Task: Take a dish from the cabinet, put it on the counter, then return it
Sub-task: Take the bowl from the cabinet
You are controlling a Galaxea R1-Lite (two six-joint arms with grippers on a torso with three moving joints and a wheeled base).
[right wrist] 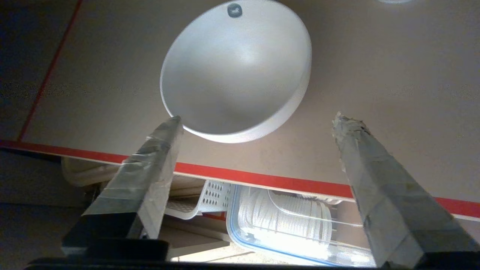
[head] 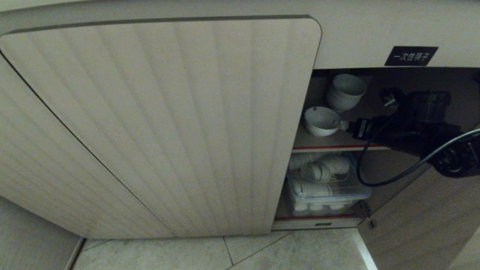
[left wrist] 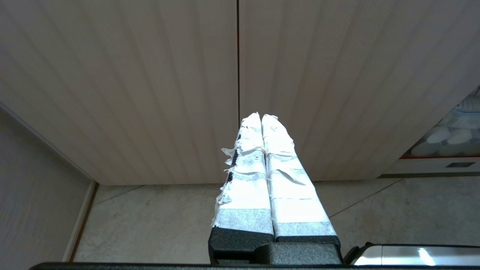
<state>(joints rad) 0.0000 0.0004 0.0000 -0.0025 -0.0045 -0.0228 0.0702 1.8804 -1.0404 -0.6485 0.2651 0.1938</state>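
Note:
The dish (head: 321,120) is a small white bowl standing upright on the cabinet's red-edged upper shelf (head: 333,147). My right gripper (head: 347,126) reaches into the open cabinet from the right, just beside the dish. In the right wrist view the dish (right wrist: 236,71) sits just beyond the taped fingertips (right wrist: 170,129), and the right gripper (right wrist: 258,118) is open wide with nothing between its fingers. One fingertip is close to the dish's rim. My left gripper (left wrist: 261,116) is shut and empty, facing the closed fluted doors (left wrist: 187,75). The counter is out of view.
A pile of white bowls (head: 345,92) stands behind the dish. On the lower shelf a clear plastic box (head: 326,187) holds more white dishes. The closed fluted door (head: 168,123) borders the opening on the left, the open door (head: 423,225) on the right. A black cable (head: 369,176) loops below my arm.

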